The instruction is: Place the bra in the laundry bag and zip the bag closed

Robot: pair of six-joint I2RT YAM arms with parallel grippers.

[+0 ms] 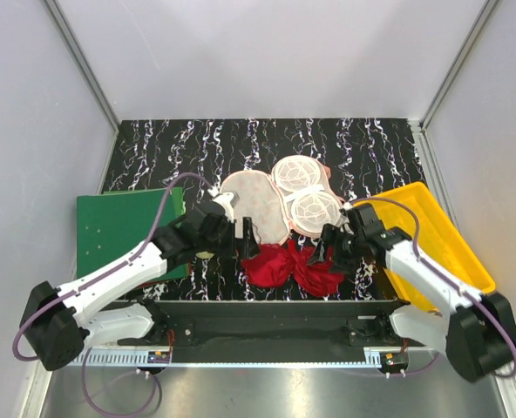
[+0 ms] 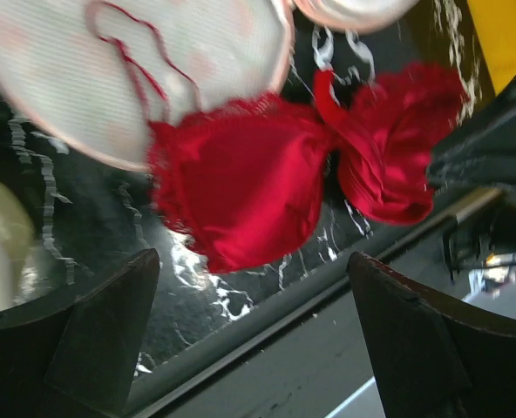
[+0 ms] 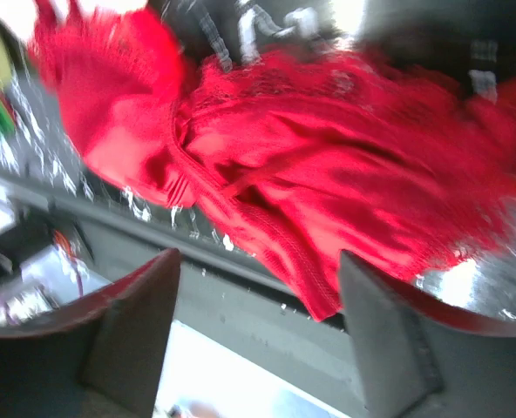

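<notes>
The red lacy bra (image 1: 291, 266) lies crumpled on the black marbled table near its front edge. Just behind it the laundry bag (image 1: 256, 207) lies spread open, its white mesh facing up. My left gripper (image 1: 245, 237) hovers at the bra's left end, open and holding nothing. In the left wrist view the bra (image 2: 249, 192) sits beyond the gripper (image 2: 254, 296), and one thin strap trails onto the bag's mesh (image 2: 84, 78). My right gripper (image 1: 328, 248) is at the bra's right end. In the right wrist view the gripper (image 3: 258, 296) is open, with the bra (image 3: 328, 165) close ahead of it.
A green board (image 1: 127, 231) lies at the left under my left arm. A yellow tray (image 1: 441, 235) stands at the right beside my right arm. The table's metal front rail (image 1: 267, 306) runs just below the bra. White walls close in the back and sides.
</notes>
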